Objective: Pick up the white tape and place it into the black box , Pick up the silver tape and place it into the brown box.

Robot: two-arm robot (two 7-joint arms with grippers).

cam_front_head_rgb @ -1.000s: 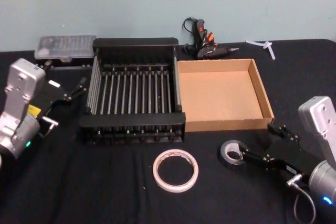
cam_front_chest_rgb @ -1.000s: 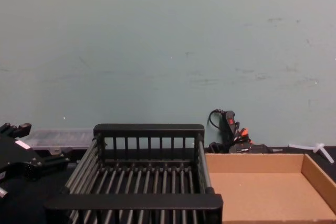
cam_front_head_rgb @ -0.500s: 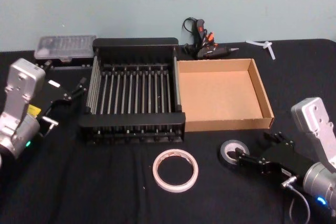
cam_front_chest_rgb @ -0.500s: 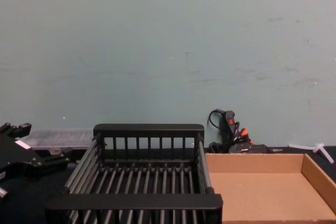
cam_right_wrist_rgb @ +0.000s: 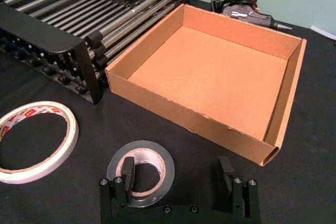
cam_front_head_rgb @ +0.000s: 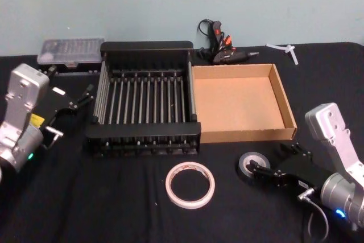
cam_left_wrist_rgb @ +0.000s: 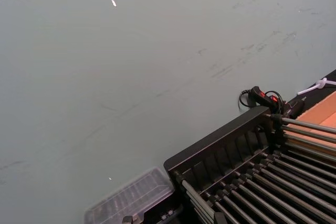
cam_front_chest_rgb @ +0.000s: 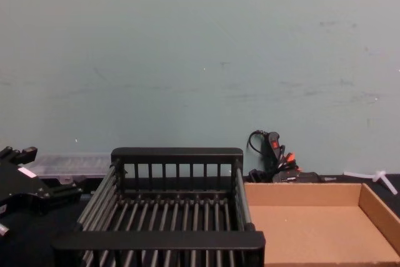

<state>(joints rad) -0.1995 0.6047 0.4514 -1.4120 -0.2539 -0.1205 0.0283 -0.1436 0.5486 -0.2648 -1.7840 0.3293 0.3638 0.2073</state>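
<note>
white tape (cam_right_wrist_rgb: 32, 141) cut at frame edge, silver tape (cam_right_wrist_rgb: 142, 172) partly behind tool finger

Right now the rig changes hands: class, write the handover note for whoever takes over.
Right end effector: open, low at the silver tape, one finger inside its core, the other outside; nothing gripped yet.
Left end effector: idle, left of the black box.
White tape: flat on the table, in front of the black box.
Silver tape: on the table, in front of the brown box.
Both boxes hold no tape.
Done: nothing placed.
Left: grip the silver tape and put it in the brown box; put the white tape in the black box.
</note>
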